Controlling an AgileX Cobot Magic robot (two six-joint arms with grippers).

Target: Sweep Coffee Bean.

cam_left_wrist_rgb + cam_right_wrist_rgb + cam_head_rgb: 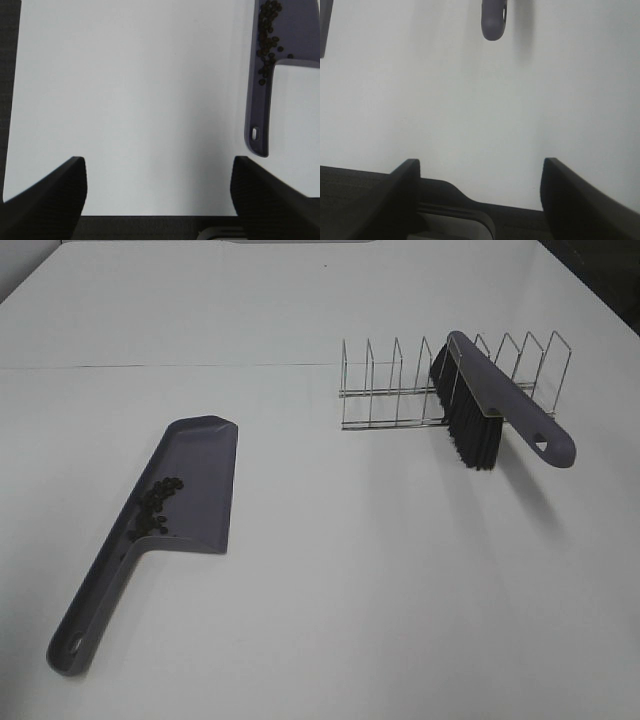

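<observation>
Nearest to the high camera, the long handle of a flat grey-purple plastic dustpan (160,510) is seen on the white desk (350,580), with its hanging hole at the near end. The small dark brown coffee beans (155,508) are gathered inside the pan, along its raised left wall and close to where the handle begins; no bean is noticed on the desk itself. A grey-purple hand brush with black bristles (495,405) is leaned across a thin silver wire rack (400,385) farther back on the right, well apart from the pan. The left end effector (157,192) and the right end effector (480,192) are both spread wide, and nothing is held by either. The sweeping seems to be finished. If the pan is lifted by its handle and tilted, the beans could be rolled out over the open front edge. The brush could also be knocked from the rack, since it is only leaned there.
</observation>
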